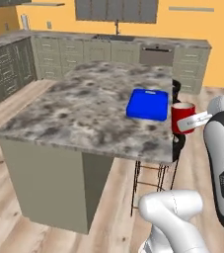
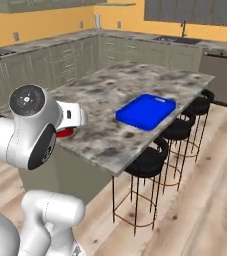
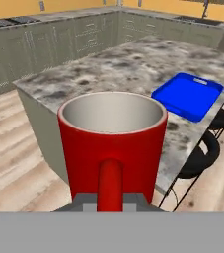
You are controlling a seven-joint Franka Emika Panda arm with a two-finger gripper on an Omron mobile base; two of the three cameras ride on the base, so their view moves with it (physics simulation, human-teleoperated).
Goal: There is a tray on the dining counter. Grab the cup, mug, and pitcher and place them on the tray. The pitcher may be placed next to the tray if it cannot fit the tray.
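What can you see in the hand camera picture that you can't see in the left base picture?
Hand view: the mug's pale, empty inside and its handle facing the camera, gripped by the shut gripper.

Left base view: the robot's white arm and the dark dishwasher along the far wall.

Both: the red mug, the blue tray with nothing on it, the stone-topped dining counter, black stools and beige cabinets.

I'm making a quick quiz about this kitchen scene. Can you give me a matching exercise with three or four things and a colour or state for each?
Things:
1. mug
2. tray
3. dining counter
4. bar stools

Descriptions:
A. bright blue, lying flat on the stone top
B. black seats along the counter's edge
C. red, held by its handle in the hand
D. mottled grey-brown stone

Pairs: 1-C, 2-A, 3-D, 4-B
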